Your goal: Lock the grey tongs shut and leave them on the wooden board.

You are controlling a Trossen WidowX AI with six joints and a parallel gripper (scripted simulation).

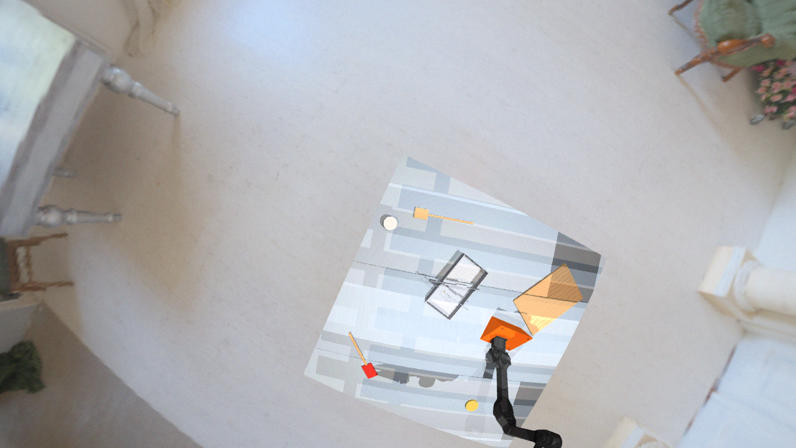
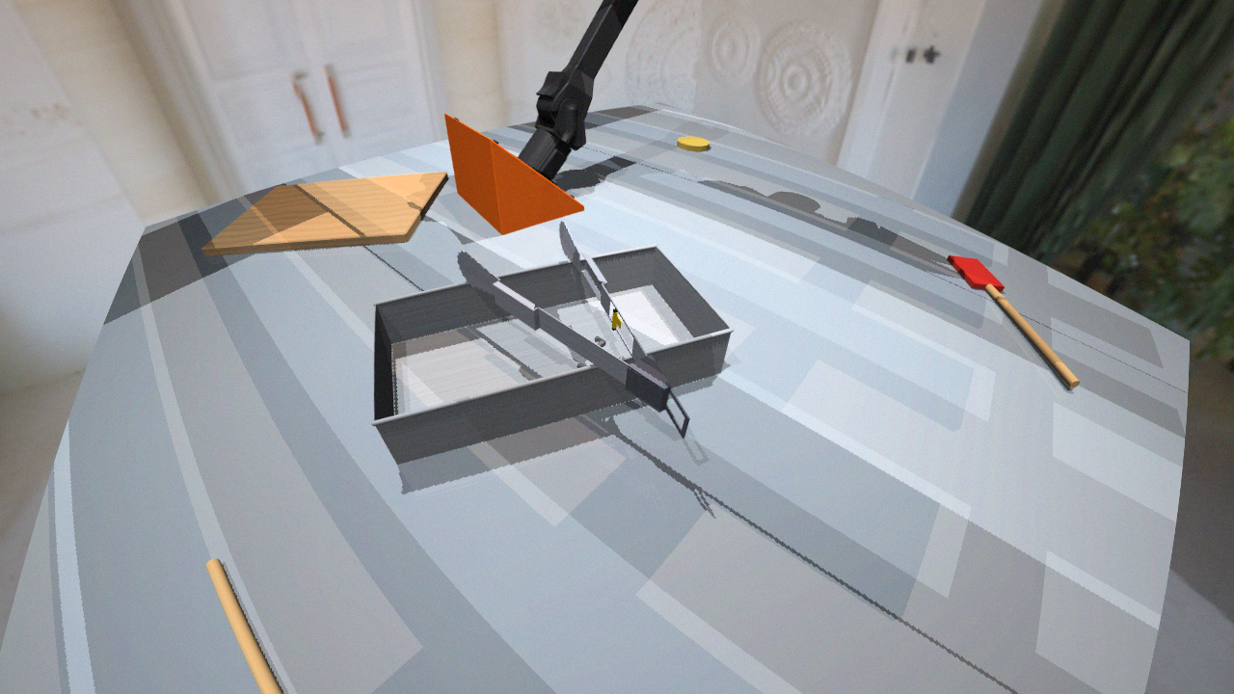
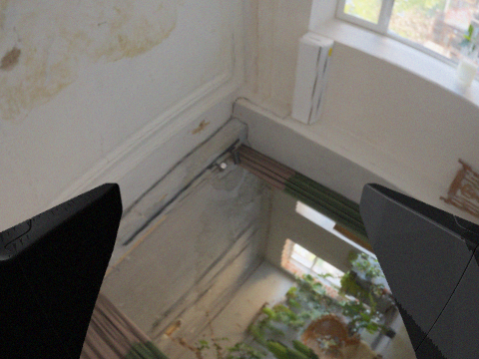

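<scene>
The grey tongs (image 1: 441, 282) (image 2: 565, 334) lie open across the dark grey roasting tin (image 1: 438, 309) (image 2: 509, 410). Their two arms spread over the tin, with the tips beyond its far wall in the exterior view. The hinge end, with a thin wire loop, sticks out over the near wall. A small yellow part shows between the arms. The wooden board (image 1: 540, 295) (image 2: 379, 211) lies flat with nothing on it. My gripper (image 3: 244, 196) is open, with nothing between its fingers. It points away from the table at the room. The gripper is not visible in the top and exterior views.
An orange folded plate (image 1: 512, 333) (image 2: 478, 173) stands beside the board, at the lower end of the black arm. A red-headed spatula (image 1: 369, 369) (image 2: 975, 272), a yellow disc (image 1: 471, 405) (image 2: 692, 144), a white round object (image 1: 390, 223) and a wooden spatula (image 1: 420, 213) lie farther out.
</scene>
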